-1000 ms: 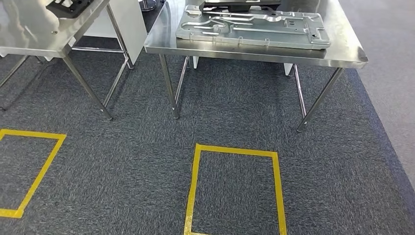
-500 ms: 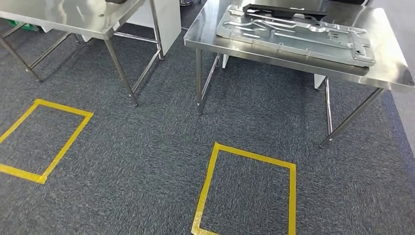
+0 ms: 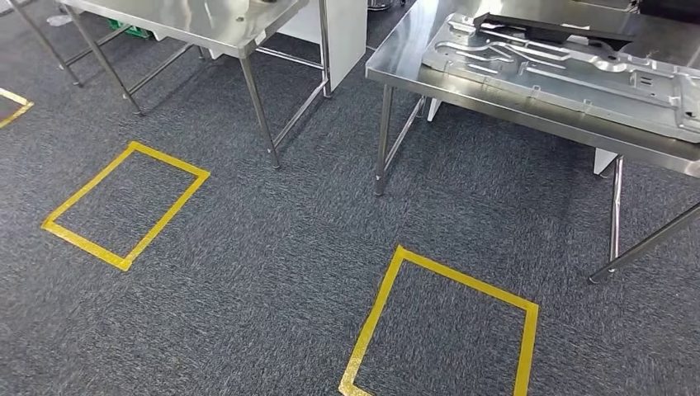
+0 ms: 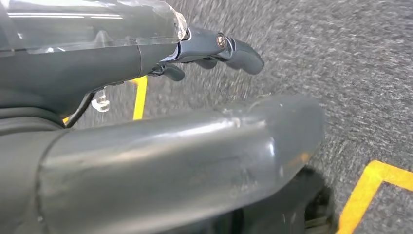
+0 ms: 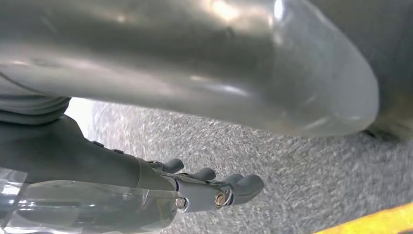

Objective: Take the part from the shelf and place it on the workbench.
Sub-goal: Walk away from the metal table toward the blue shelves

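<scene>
A large stamped grey metal plate (image 3: 569, 70) lies flat on the steel workbench (image 3: 429, 82) at the upper right of the head view, with a dark part (image 3: 545, 29) lying on its far side. My left hand (image 4: 122, 63) hangs above the grey carpet, fingers stretched out and apart from the thumb, holding nothing. My right hand (image 5: 97, 161) hangs the same way over the carpet, fingers extended and empty. No shelf is in view.
A second steel table (image 3: 198, 21) stands at the upper left, its thin legs reaching the carpet. Two yellow tape rectangles mark the floor, one at the left (image 3: 165, 219) and one in front of the workbench (image 3: 376, 318). The workbench legs (image 3: 382, 140) stand close ahead.
The whole picture has slid to the right and tilted, so the camera has turned left. Tables and tape marks keep their places on the floor.
</scene>
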